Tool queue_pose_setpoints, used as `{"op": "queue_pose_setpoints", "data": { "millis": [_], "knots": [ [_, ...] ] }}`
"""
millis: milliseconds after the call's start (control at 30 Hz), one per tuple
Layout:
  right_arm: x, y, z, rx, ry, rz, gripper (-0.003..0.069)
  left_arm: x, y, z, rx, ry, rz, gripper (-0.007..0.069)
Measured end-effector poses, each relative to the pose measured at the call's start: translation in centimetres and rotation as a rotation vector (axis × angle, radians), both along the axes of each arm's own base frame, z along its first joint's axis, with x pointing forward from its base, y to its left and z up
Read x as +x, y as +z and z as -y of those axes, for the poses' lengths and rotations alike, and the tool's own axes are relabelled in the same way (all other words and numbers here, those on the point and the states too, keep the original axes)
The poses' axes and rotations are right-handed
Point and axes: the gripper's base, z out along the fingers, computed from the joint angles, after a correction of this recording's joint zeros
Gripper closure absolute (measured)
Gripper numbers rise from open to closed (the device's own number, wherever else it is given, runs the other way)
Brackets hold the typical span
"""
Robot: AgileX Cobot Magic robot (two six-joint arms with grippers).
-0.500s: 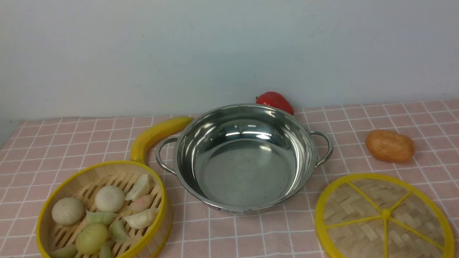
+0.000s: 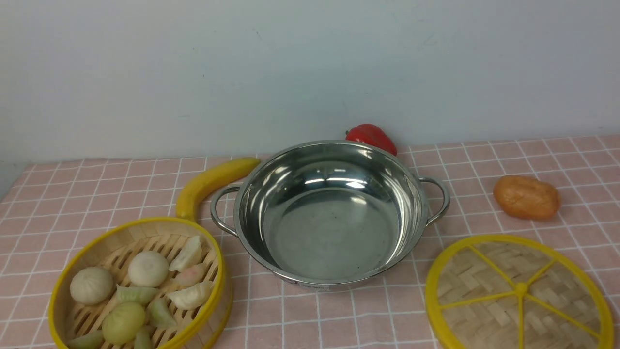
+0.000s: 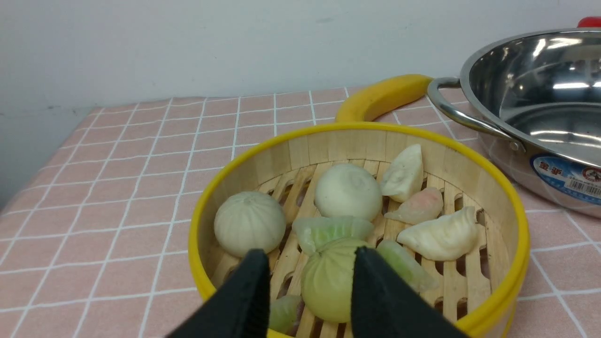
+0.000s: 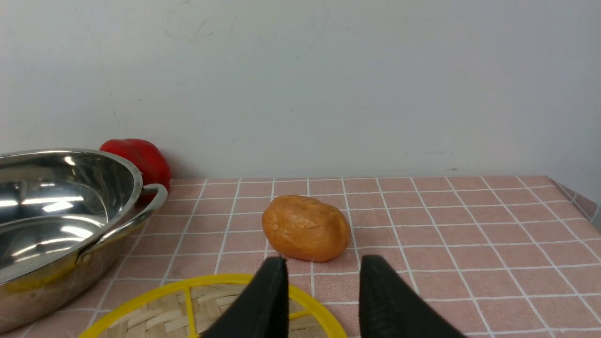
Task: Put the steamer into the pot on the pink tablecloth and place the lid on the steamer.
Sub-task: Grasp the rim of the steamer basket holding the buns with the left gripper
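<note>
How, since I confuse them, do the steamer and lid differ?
The steamer is a walled basket with a slatted floor, holding buns and dumplings; the lid is a flat woven disc with yellow spokes, bare. The steamer sits left of the pot, the lid right. Both: round, yellow-rimmed.

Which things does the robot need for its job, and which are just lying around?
Needed: steamer, pot, lid.
Just lying about: banana, red pepper, orange potato-like lump.
</note>
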Motion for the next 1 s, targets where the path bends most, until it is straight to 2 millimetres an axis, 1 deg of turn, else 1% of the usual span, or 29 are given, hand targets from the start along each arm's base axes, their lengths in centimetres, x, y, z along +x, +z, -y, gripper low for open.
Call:
{"op": "queue_pose_setpoints", "data": {
  "millis": [367,467,533,667,733,767,833,1000],
  "knots": [
    [0.0,0.0,0.0,0.001,0.000,0.000,0.0419,0.0,0.0,0.0,0.000,0.000,0.000,0.0382],
    [0.0,0.1,-0.1,0.070,0.001,0.009,0.0419,0.0,0.0,0.1,-0.038,-0.002,0.001,0.0382],
    [0.0,0.4,-0.2,0.252,0.008,0.042,0.0419,0.1,0.3,0.4,-0.187,-0.004,0.036,0.0382],
    [0.0,1.3,-0.2,0.716,0.018,0.128,0.0419,0.2,1.2,1.0,-0.583,0.007,0.108,0.0382],
    [0.0,1.5,-0.1,0.901,0.020,0.152,0.0419,0.2,1.6,1.1,-0.743,0.014,0.135,0.0382],
    [0.0,1.6,-0.1,0.961,0.020,0.156,0.0419,0.2,1.7,1.1,-0.797,0.017,0.152,0.0382],
    [0.0,1.6,-0.1,1.028,0.020,0.162,0.0419,0.3,2.1,0.9,-0.854,0.025,0.190,0.0382],
    [0.0,1.7,0.0,1.067,0.019,0.174,0.0419,0.3,2.7,0.5,-0.882,0.042,0.267,0.0382]
  ]
}}
